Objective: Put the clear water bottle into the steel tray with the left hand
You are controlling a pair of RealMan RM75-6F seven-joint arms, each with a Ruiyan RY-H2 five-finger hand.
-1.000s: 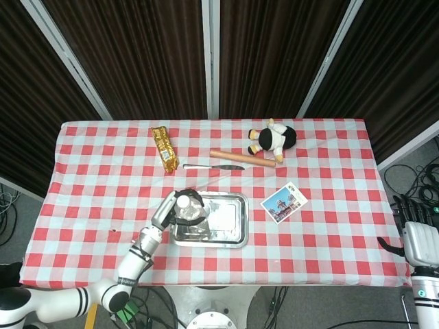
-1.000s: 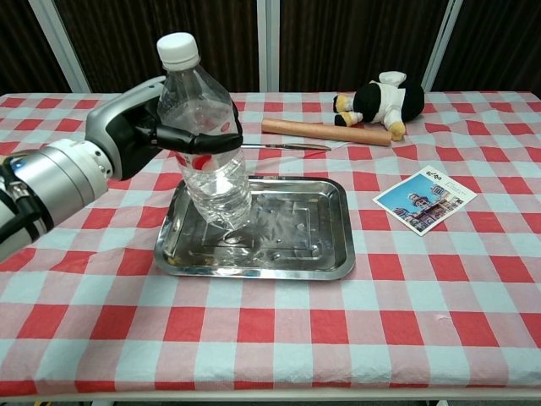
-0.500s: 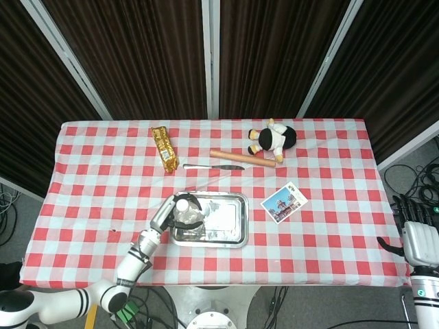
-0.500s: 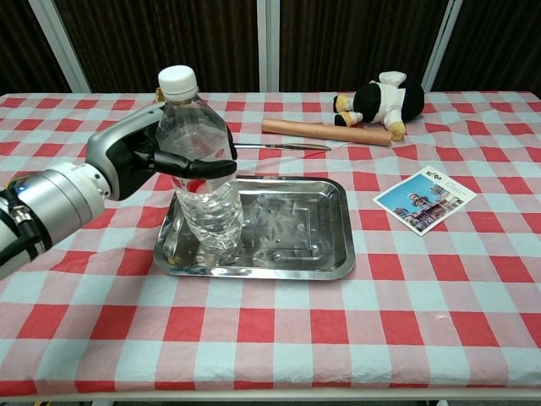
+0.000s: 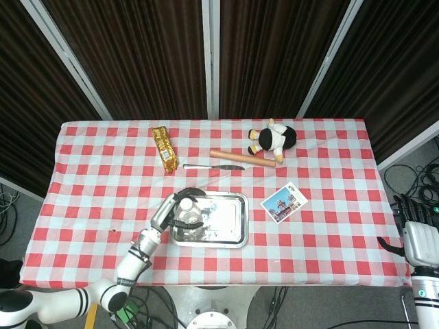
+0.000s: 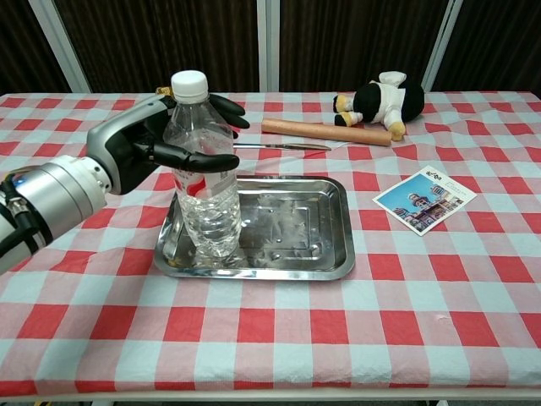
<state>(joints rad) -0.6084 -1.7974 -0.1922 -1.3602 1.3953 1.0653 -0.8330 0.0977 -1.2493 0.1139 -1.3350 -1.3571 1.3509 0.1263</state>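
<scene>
You have brought the clear water bottle (image 6: 203, 169) down over the last second: it was hanging tilted above the steel tray (image 6: 296, 228), and now it stands upright with its base on the tray floor, at the end nearest your left hand (image 6: 139, 148). That is the placement itself, so the task looks all but done.

The fingers (image 6: 199, 158) have changed too. A moment ago they were wrapped tight around the bottle's shoulder; now they are loosening, with one dark fingertip lying across the front of the bottle and the others lifted apart behind the cap. Whether the thumb side still presses the plastic you cannot tell from either view (the bottle hides it), so treat the hold as not yet fully released.

What remains, by my reading, is to spread the fingers clear and draw back toward yourself, away from the tray rim that lies well below them. The bottle is tall and light, so any brush from a fingertip could tip it.

Your right hand (image 5: 420, 236) waits off the right edge of the bench, open and idle.
</scene>
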